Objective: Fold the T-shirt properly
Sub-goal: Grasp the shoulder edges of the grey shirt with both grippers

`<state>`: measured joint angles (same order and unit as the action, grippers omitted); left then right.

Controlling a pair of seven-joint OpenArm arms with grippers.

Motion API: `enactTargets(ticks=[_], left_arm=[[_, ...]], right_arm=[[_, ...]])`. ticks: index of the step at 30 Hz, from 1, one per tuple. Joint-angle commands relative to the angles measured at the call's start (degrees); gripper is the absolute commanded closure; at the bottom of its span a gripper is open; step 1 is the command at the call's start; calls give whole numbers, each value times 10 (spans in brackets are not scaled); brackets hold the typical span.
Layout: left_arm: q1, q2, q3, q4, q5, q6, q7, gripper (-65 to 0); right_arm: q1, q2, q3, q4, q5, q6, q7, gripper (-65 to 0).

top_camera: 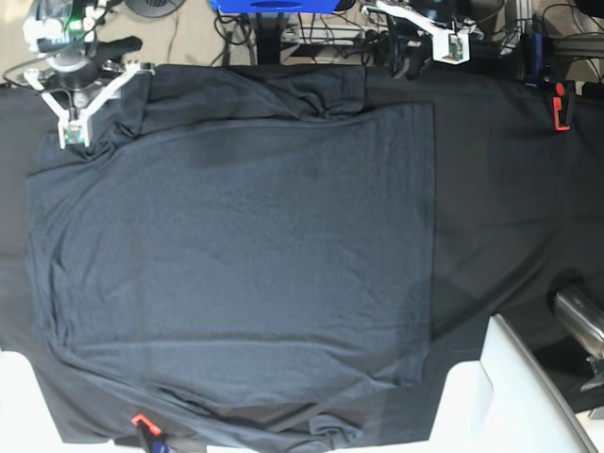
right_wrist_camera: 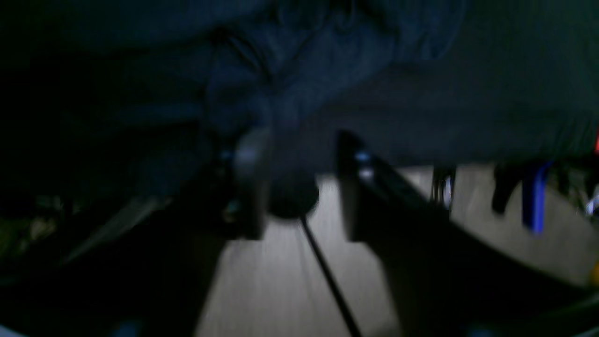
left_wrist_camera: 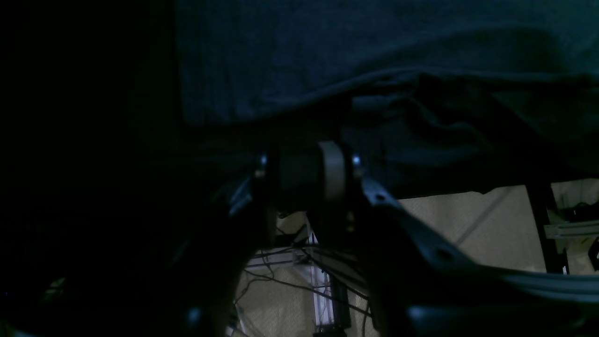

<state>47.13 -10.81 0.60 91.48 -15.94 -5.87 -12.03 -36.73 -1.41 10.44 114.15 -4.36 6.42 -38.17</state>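
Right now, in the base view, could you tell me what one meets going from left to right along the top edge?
Right gripper → T-shirt → left gripper → red clip on the black table cloth.

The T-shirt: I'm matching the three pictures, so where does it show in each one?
Base view: the T-shirt spreads over most of the black table cloth.
Left wrist view: it fills the upper part, beyond the left claw.
Right wrist view: blurred, bunched folds across the top, above the right claw.
Shared landmark: the table's far edge with pale floor beyond.
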Motion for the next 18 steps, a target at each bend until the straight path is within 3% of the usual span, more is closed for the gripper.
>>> enactTargets(ticks=[1,6,11,14,18], left_arm=[[1,-2,-1,4,-2,-1,-11,-143],[-6,-2,-1,1,13,-1,-11,-143],[-7,2,0,1,75,-1,-11,-143],[-17,3,1,0,73,-1,-10,-143],[-27,15,4,-16,66,-1,-10,-143]], right_arm=[[-3,0,5,10,-3,-3,23,-294],[-7,0,4,10,-2,-3,91,-443],[6,-1,5,9,3,-4,108,-488],[12,-2,13,9,68,-4,108,-488],[22,0,74,3,233,-3,107,-489]])
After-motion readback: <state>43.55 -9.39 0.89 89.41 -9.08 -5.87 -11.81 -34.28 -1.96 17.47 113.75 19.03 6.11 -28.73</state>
